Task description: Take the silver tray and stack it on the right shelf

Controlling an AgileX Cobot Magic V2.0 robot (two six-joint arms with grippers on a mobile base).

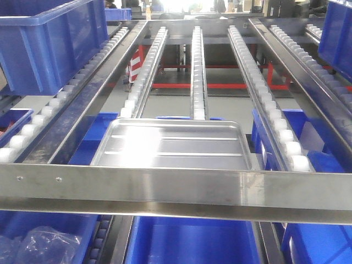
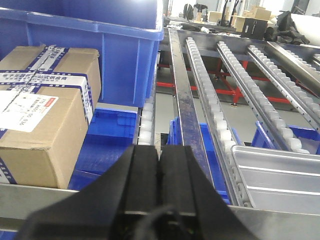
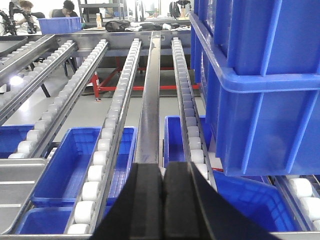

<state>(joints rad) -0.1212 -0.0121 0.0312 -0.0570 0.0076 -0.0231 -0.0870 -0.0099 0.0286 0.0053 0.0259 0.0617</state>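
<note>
Silver tray (image 1: 170, 146) is on the right shelf (image 1: 313, 82), lying flat, open side up, its near long rim tight against the front bar (image 1: 176, 190). That fits: this level slopes down toward me, so anything on the rollers runs forward until the bar stops it. It bridges two roller rails (image 1: 199, 66) mid-lane, which is why it sits level instead of dropping into a gap. A third rail runs just beside its right edge. Left gripper (image 2: 159, 155): jaws clenched on each other, nothing between them, hanging just short of the bar, off the tray's left side. Right gripper (image 3: 163, 172): same, jaws pressed flat together and empty, off the tray's right side. Neither touches the tray, so I read the place step as done, with both arms clear of the lane. Counts: one silver tray, two raised ribs (image 1: 181, 154) on its floor, six roller rails in the front view. Blue bins (image 1: 49, 38) on this level: two, one far left and one far right. Underneath I make it at least four more, but the bar and rails cut them up, so don't hold me to that. One taped cardboard box (image 2: 45, 110) on the left, seen from the left wrist.
</note>
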